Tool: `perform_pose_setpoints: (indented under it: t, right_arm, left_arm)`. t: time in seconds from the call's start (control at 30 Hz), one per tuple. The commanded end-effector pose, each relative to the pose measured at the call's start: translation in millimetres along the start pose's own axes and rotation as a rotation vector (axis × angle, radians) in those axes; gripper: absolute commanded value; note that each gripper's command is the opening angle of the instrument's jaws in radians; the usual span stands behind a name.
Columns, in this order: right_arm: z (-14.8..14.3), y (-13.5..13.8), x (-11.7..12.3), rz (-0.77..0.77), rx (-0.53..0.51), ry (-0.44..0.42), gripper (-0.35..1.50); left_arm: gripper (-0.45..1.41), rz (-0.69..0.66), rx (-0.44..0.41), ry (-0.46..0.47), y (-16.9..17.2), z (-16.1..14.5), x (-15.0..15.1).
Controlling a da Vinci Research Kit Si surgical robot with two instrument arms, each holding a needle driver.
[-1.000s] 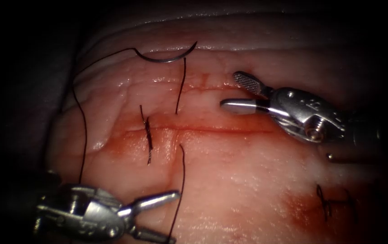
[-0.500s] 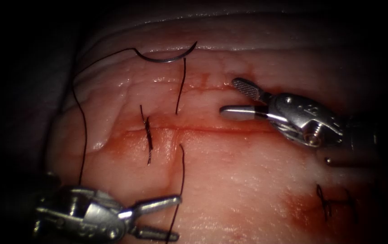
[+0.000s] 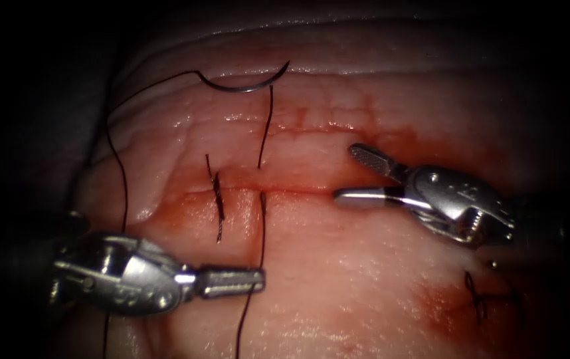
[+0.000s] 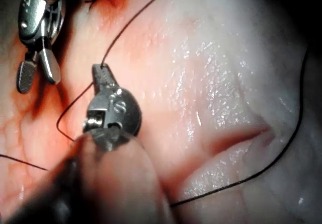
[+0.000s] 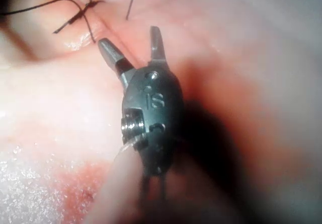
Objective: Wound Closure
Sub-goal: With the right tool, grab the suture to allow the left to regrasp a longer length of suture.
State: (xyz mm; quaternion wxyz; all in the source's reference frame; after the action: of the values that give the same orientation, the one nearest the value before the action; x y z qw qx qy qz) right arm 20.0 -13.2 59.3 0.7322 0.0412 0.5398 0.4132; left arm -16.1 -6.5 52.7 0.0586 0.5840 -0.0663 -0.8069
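Now the left hand has clamped onto the thread below the cut; the right hand, spread, holds nothing. The needle lies free on the tissue above; a steady grip avoids fraying.

Curved needle free on tissue; thread across cut

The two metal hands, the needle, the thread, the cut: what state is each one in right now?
Left hand: shut on the thread.
Right hand: open, holding nothing.
Needle: lying free on the tissue, above the cut.
Cut: one knotted stitch across it, red fluid around.
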Motion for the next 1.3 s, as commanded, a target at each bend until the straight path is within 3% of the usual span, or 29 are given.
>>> perform_pose_setpoints:
  t: [0.03,0.2,0.4,0.6,0.77,1.07,1.1,1.13,1.17,1.2,1.3]
  right_arm:
    - [0.4,-0.8,-0.6,-0.066,-0.003,0.005,1.25]
    - [0.9,-3.5,0.3,-0.366,0.009,0.049,1.26]
    - [2.7,-6.7,1.6,-0.538,0.046,0.144,1.23]
    - [4.5,-8.8,3.4,-0.580,0.057,0.237,1.30]
    - [5.3,-10.1,4.3,-0.606,0.087,0.261,1.25]
    - [6.3,-9.8,5.4,-0.647,0.073,0.265,1.18]
    - [6.4,-9.8,5.3,-0.653,0.072,0.266,1.08]
    - [6.4,-9.9,5.2,-0.667,0.073,0.262,0.79]
    - [6.4,-10.0,5.1,-0.683,0.085,0.244,0.12]
    - [6.3,-9.9,5.1,-0.694,0.098,0.196,-0.35]
    - [6.3,-9.8,5.0,-0.700,0.091,0.144,-0.35]
  left_arm:
    - [-0.45,0.001,0.002,0.005,-0.3,0.7,-0.4]
    - [-0.45,-0.001,0.020,0.030,-2.6,1.1,-0.7]
    - [-0.45,-0.008,0.035,0.045,-4.5,1.3,-1.7]
    - [-0.45,-0.003,0.035,0.047,-4.5,1.4,-2.8]
    - [-0.45,-0.006,0.028,0.061,-4.5,1.4,-3.2]
    - [-0.45,-0.024,0.027,0.070,-3.8,1.5,-2.6]
    - [-0.45,-0.030,0.027,0.070,-3.7,1.5,-2.5]
    - [-0.45,-0.030,0.027,0.071,-3.7,1.4,-2.4]
    - [-0.45,-0.030,0.027,0.071,-3.6,1.4,-2.3]
    - [-0.45,-0.030,0.027,0.071,-3.5,1.4,-2.1]
    - [-0.45,-0.030,0.025,0.072,-3.4,1.2,-1.8]
